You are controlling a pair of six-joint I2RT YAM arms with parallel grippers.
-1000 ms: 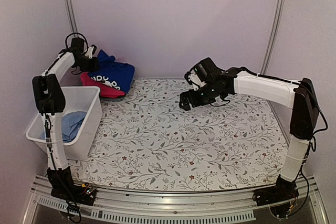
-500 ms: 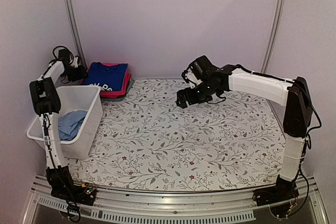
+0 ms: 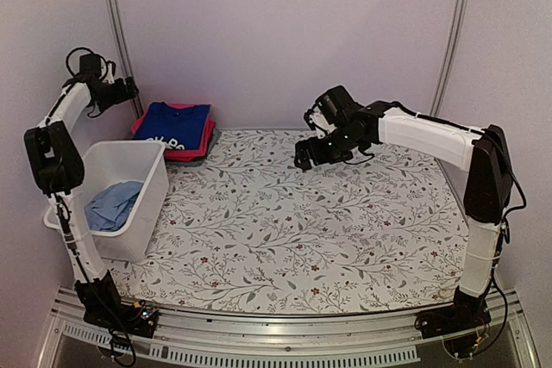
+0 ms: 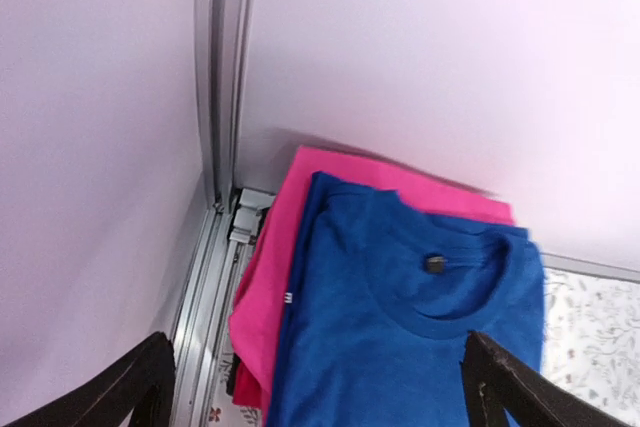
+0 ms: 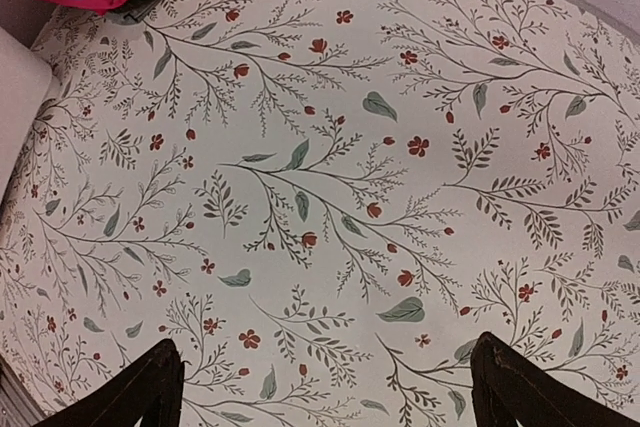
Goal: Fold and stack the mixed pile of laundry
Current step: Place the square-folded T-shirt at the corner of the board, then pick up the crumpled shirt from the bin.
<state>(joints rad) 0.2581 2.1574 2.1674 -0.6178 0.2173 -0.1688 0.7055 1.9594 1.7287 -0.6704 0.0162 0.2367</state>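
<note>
Laundry sits in two places. At the far-left corner of the table a folded blue T-shirt (image 3: pixel 177 122) with white print lies flat on a folded pink-red garment (image 3: pixel 185 151), whose edges show around it; a dark layer peeks out under the stack's near edge, too little of it to say what it is. A crumpled pale-blue garment (image 3: pixel 112 204) lies inside the white plastic basket (image 3: pixel 151 191), which stands at the left edge of the table just beside the stack. The left gripper (image 3: pixel 128 90) hangs raised in the air to the left of the stack, close to the metal post (image 3: pixel 116 23) in the corner, touching nothing. In its wrist view its fingers (image 4: pixel 125 387) stand at the two bottom corners, spread wide with nothing between them — the blue shirt's collar and the pink edge lie below. The right gripper (image 3: pixel 304 159) hovers above the far middle of the floral tablecloth (image 3: pixel 302 230), well apart from both stack and basket. Its fingers (image 5: pixel 140 387) are likewise spread wide and hold nothing, with only printed leaves and red flowers beneath.
</note>
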